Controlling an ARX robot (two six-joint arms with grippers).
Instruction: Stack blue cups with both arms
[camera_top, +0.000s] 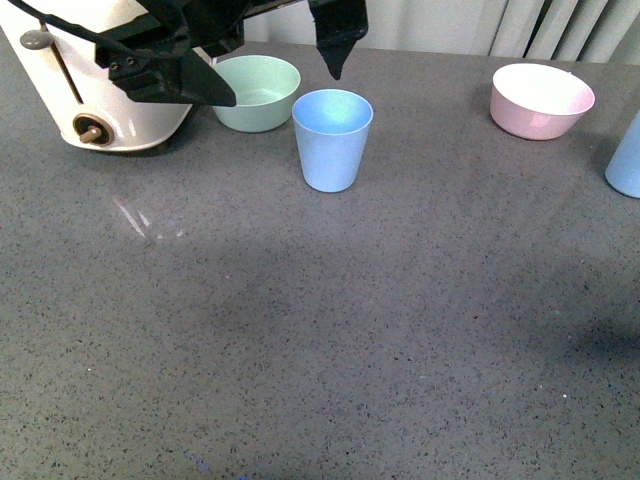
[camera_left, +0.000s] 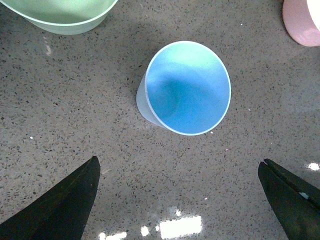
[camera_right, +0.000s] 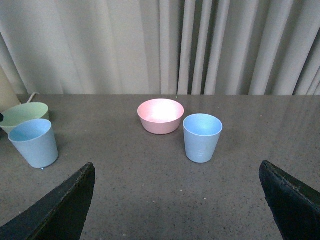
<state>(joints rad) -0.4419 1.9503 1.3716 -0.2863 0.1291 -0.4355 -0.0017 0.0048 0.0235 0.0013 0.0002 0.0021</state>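
The grey speckled table (camera_top: 320, 330) carries a cream toaster (camera_top: 60, 90) at its far left. The left arm (camera_top: 170, 40) reaches in above it, its left gripper (camera_top: 283, 88) tipped downward with fingers spread wide, holding nothing, poised over one blue cup (camera_top: 333, 140), which stands upright near the mint-green bowl (camera_top: 255, 92). The right gripper (camera_right: 176, 165), out of the front view, is held low, level and also wide open, facing the second blue cup (camera_right: 202, 137), which is upright just beside the pink bowl (camera_right: 160, 115).
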